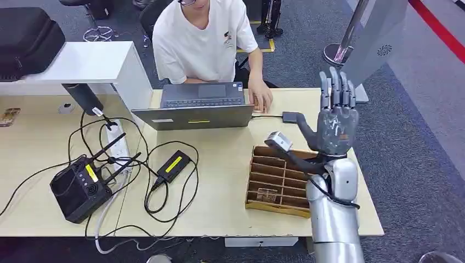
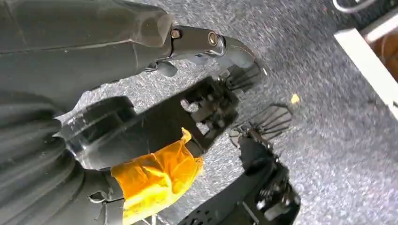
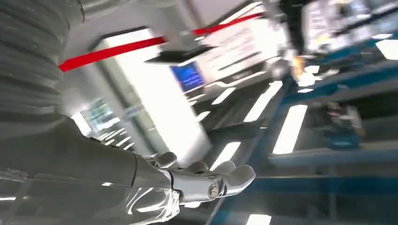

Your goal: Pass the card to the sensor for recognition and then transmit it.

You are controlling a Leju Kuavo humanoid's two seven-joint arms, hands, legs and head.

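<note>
A: So, where does the right hand (image 1: 335, 123) stand?

B: Raised above the bench (image 1: 219, 208) at its right end, fingers straight up and spread, thumb out, nothing held.

A: And the card?

B: I can't make one out for sure. The wooden slotted tray (image 1: 277, 181) lies just below and left of that hand; something small sits in a near compartment, too blurred to name.

A: The left hand (image 2: 206, 42)?

B: Hanging over the carpet, fingers loosely apart, empty. The right is clearly nearer.

A: Room?

B: Open bench left of the tray; the laptop (image 1: 200, 107) and a person's hand (image 1: 262, 99) lie beyond.
</note>
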